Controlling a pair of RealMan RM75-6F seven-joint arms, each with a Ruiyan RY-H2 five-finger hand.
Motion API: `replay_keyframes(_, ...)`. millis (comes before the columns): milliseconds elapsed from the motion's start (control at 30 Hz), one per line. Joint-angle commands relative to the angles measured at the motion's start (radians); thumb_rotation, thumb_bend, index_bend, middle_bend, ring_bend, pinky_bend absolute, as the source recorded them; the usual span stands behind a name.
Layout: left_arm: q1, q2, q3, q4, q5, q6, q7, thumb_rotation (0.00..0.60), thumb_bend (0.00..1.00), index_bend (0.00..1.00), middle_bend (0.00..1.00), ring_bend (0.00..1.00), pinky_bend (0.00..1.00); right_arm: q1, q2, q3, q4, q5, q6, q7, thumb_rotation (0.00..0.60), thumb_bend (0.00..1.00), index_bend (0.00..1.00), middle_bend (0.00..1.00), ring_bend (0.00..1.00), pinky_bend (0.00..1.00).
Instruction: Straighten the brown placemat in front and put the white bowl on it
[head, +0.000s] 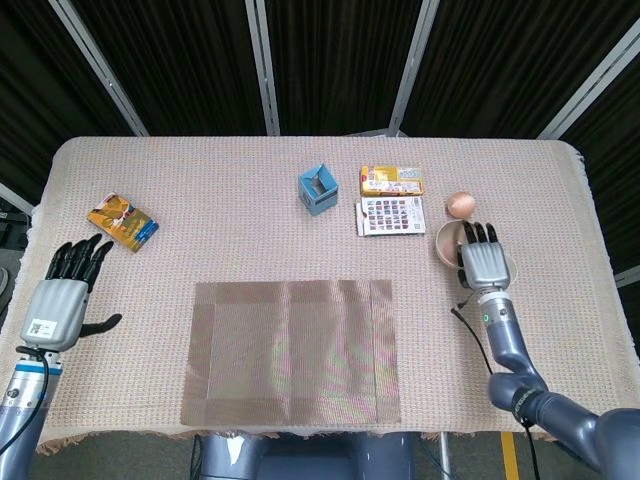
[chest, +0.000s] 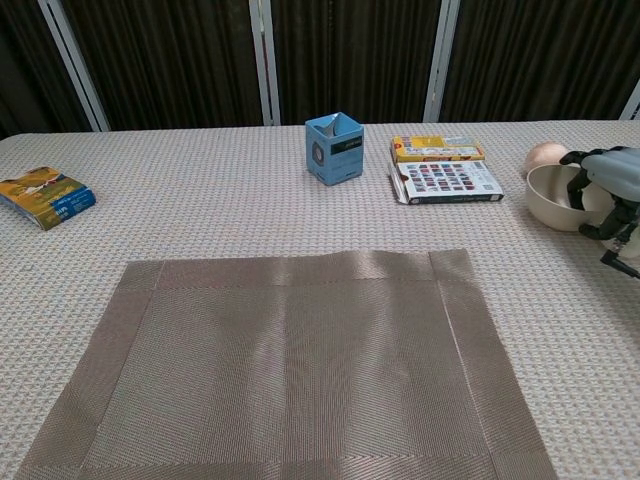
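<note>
Near the right edge of the table, the round white plastic bowl is reached by the right hand, whose fingertips are hooked over its rim; whether a firm grip is closed cannot be told. With so shallow a hold, the bowl could be tipped or dropped on lifting, and the tan egg-shaped object just behind it could be knocked. At the left edge the left hand is held with fingers spread, empty. The brown woven rectangular placemat lies along the front edge, looking squared. Counted: one bowl, one placemat, one egg-shaped object, one blue paper box, one yellow carton, one patterned card, one orange packet.
</note>
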Motion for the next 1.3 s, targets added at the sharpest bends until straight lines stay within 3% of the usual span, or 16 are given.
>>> replay_keyframes(33,0.001,0.000,0.000,0.000,0.001,-0.001,0.000,0.600,0.00,0.00,0.00,0.00,0.00,-0.002,-0.023,-0.009,0.027,-0.052,0.044,0.046,0.600,0.33,0.71,0.00,0.00,0.00)
replay_keyframes(200,0.005,0.002,0.001,-0.006,0.010,0.000,-0.002,0.600,0.00,0.00,0.00,0.00,0.00,-0.015,-0.013,-0.017,0.016,-0.130,0.111,0.119,0.600,0.33,0.73,0.00,0.00,0.00)
replay_keyframes(400,0.009,0.005,0.004,-0.013,0.022,0.000,-0.007,0.600,0.00,0.00,0.00,0.00,0.00,-0.029,0.045,-0.033,-0.086,-0.223,0.196,0.164,0.600,0.33,0.73,0.00,0.00,0.00)
replay_keyframes(533,0.010,0.010,0.007,-0.019,0.032,-0.003,-0.016,0.600,0.00,0.00,0.00,0.00,0.00,-0.040,0.140,-0.069,-0.263,-0.343,0.279,0.185,0.600,0.32,0.74,0.00,0.00,0.00)
replay_keyframes(700,0.008,0.016,0.014,-0.025,0.055,-0.014,-0.025,0.600,0.00,0.00,0.00,0.00,0.00,-0.034,0.239,-0.129,-0.459,-0.515,0.349,0.112,0.600,0.32,0.75,0.00,0.00,0.00)
replay_keyframes(833,0.009,0.023,0.019,-0.033,0.069,-0.019,-0.032,0.600,0.00,0.00,0.00,0.00,0.00,0.002,0.279,-0.163,-0.577,-0.609,0.311,0.058,0.600,0.32,0.75,0.00,0.00,0.00)
replay_keyframes(967,0.011,0.027,0.016,-0.031,0.071,-0.016,-0.040,0.600,0.00,0.00,0.00,0.00,0.00,0.049,0.274,-0.168,-0.611,-0.666,0.260,0.042,0.600,0.32,0.75,0.00,0.00,0.00)
replay_keyframes(1300,0.010,0.029,0.003,-0.017,0.042,-0.029,-0.050,0.600,0.00,0.00,0.00,0.00,0.00,0.162,0.133,-0.158,-0.533,-0.732,0.126,0.002,0.600,0.32,0.75,0.00,0.00,0.00)
